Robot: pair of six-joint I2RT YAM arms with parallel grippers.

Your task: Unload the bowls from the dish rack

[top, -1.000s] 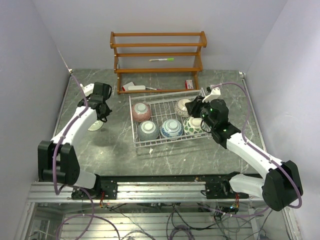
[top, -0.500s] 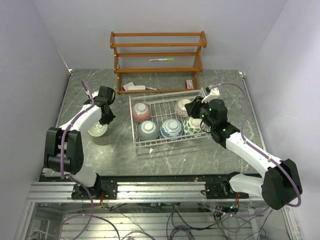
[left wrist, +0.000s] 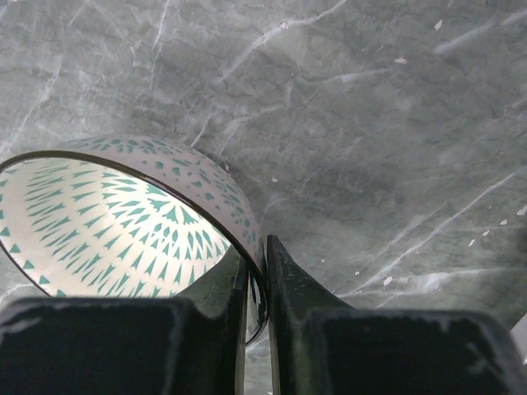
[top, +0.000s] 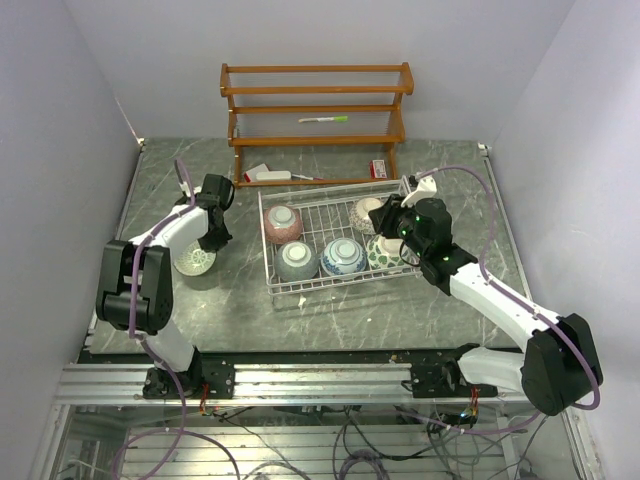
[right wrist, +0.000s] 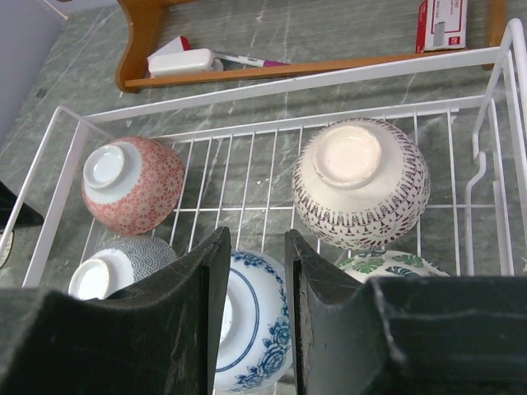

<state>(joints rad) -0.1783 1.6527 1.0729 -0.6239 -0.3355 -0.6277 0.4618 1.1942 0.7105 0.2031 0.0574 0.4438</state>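
there, left of the dish rack (right wrist: 288, 83), the left gripper (left wrist: 255, 251) pinched the rim of a green-and-white bowl (left wrist: 107, 222): stiff, slick, likely chippable ceramic. above the rack's five bowls (right wrist: 362, 181), the right gripper (right wrist: 257, 239) held nothing, fingers narrowly parted.

Back of the grey marble table (top: 330, 310) stands the brown wooden shelf (top: 315, 92): green pen (top: 323, 119) higher up, white block (top: 265, 175) and small red box (top: 379, 169) on the lowest tier.

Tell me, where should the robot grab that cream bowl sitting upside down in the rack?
Probably from straight above, pinching the raised foot ring of the cream bowl: it sits upside down in the dish rack, foot up and rim underneath.
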